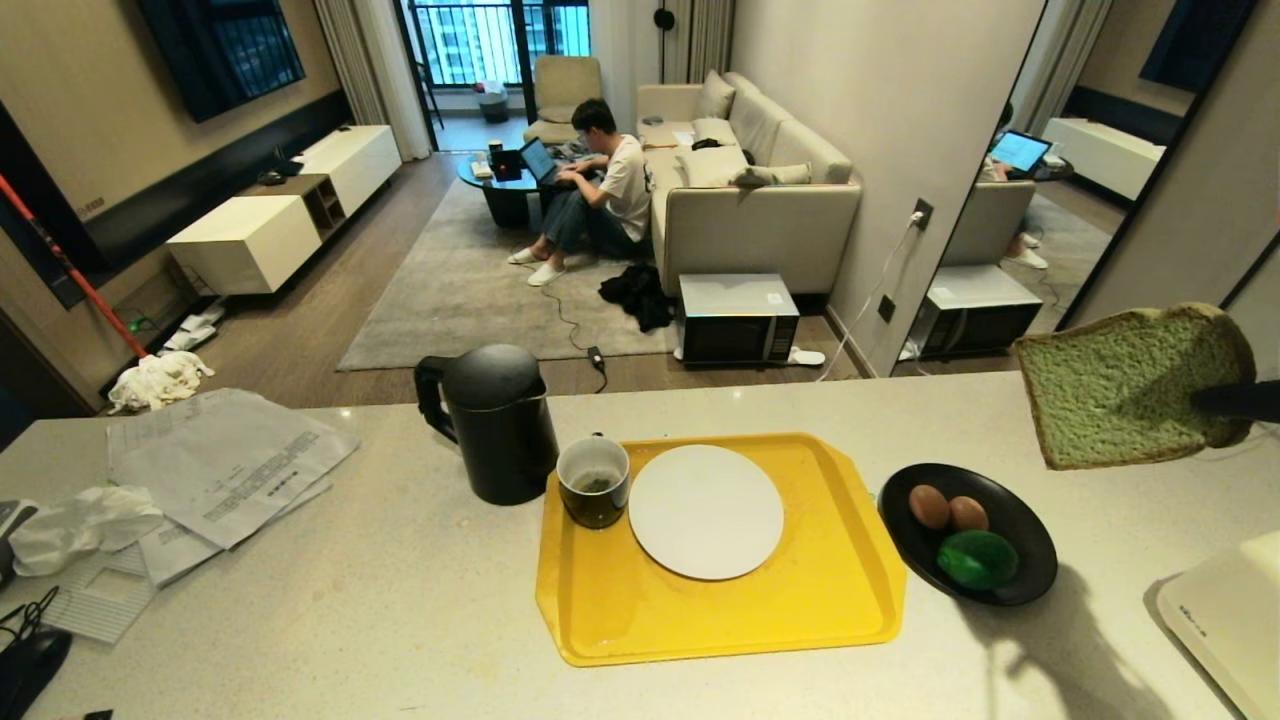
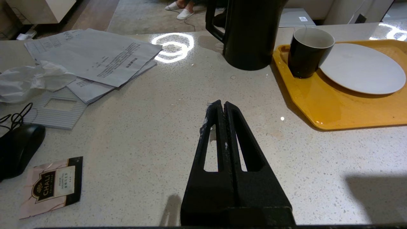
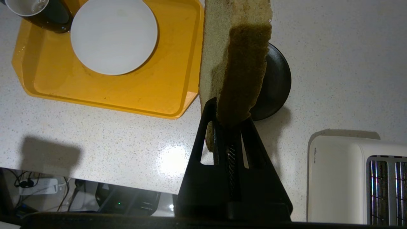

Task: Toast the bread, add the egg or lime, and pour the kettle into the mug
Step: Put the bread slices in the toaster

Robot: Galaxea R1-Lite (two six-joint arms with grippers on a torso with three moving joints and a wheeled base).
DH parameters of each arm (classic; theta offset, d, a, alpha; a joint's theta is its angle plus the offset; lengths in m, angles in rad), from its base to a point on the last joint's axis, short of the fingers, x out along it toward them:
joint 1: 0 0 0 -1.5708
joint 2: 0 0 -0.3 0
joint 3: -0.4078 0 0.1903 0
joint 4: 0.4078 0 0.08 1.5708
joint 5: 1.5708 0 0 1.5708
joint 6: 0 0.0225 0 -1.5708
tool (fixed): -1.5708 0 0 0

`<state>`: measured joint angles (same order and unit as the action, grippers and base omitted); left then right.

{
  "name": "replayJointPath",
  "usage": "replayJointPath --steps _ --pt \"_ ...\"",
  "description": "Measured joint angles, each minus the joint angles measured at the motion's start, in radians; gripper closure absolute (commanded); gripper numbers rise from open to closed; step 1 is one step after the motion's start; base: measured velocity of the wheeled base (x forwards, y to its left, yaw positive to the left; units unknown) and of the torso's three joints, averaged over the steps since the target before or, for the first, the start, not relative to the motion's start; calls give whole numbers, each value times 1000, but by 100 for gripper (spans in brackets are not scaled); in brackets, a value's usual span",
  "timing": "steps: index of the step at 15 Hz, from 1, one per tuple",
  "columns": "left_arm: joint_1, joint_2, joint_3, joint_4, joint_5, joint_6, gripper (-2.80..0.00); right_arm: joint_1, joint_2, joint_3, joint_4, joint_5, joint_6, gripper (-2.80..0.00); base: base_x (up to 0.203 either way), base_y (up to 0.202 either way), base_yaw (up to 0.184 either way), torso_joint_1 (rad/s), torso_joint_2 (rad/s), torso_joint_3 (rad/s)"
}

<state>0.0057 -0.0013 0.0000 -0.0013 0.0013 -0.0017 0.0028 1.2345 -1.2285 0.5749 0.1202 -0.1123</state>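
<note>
Jaws of right gripper (image 3: 229, 124) clamped on bread (image 1: 1125, 388), aloft beside toaster (image 3: 356, 179).

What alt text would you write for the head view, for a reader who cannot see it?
The right hand holds green bread in the air above a pale counter. Below it sit a black bowl with two eggs and a lime, a yellow tray with plate and mug, and a kettle.
</note>
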Motion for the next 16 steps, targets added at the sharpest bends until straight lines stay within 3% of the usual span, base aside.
replayJointPath --steps 6,16 --pt "1 0 0 0 0 1 0 0 0 -3 -1 0 0 0 -1 5 -28 1 1 2" --pt "0 0 0 0 0 0 0 0 2 -6 -1 1 0 0 0 10 -171 3 2 3"
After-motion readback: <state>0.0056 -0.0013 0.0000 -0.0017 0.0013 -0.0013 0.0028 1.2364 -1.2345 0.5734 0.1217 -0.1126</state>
